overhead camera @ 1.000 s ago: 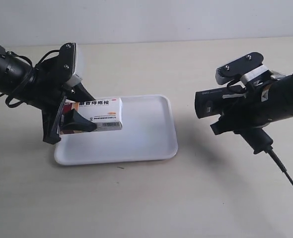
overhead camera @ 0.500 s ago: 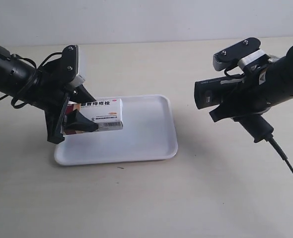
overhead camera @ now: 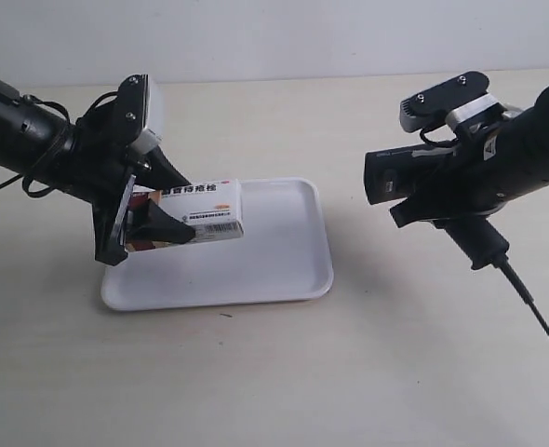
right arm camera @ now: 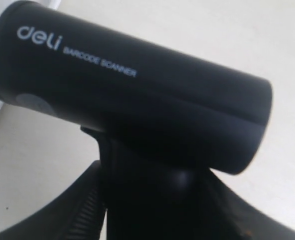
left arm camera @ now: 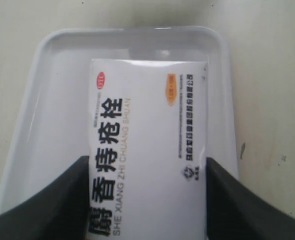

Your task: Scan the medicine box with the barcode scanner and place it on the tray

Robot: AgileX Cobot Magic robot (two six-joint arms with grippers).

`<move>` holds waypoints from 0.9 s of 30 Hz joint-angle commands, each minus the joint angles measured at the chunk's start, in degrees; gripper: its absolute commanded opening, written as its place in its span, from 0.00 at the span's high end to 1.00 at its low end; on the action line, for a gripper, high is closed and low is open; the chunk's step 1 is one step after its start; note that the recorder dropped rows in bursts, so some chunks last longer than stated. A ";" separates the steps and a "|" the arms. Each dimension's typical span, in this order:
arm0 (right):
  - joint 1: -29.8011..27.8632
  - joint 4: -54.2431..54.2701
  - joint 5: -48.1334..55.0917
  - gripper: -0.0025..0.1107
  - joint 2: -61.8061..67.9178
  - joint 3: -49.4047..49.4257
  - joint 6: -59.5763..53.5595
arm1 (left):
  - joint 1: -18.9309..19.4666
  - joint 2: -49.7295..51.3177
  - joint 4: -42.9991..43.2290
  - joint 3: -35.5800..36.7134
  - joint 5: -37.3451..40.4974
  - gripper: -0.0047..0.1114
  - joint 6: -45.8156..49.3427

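holding medicine box (overhead camera: pixel 200 209) further over tray (overhead camera: pixel 284 270): left claw (overhead camera: pixel 153 212); right claw (overhead camera: pixel 442 200) grips barcode scanner (overhead camera: pixel 409 177).

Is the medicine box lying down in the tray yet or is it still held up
Held up: the medicine box sits clamped in the left gripper, above the tray.

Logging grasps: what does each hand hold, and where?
Left hand grips the medicine box by its long sides; right hand holds the scanner by its handle.

Bright, even light, soft shadows beneath the tray (overhead camera: pixel 256 284); close barcode scanner (right arm camera: pixel 132 110) slightly blurred in the right wrist view
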 commanded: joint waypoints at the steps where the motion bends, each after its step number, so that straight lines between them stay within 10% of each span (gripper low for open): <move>1: -0.15 0.83 -2.83 0.98 3.20 0.02 4.85 | -0.02 2.37 -0.98 -0.47 -1.54 0.96 0.10; 20: -0.29 1.32 -9.71 0.96 12.46 -0.08 10.42 | -0.11 13.34 -12.38 -1.87 -7.57 0.96 0.10; 24: -0.29 1.32 -9.71 0.79 12.46 -0.08 12.03 | -0.11 13.34 -12.40 -1.87 -7.19 0.91 0.10; 27: -0.29 1.32 -9.71 0.60 12.46 -0.08 12.03 | -0.11 13.34 -12.54 -1.87 -6.88 0.68 0.10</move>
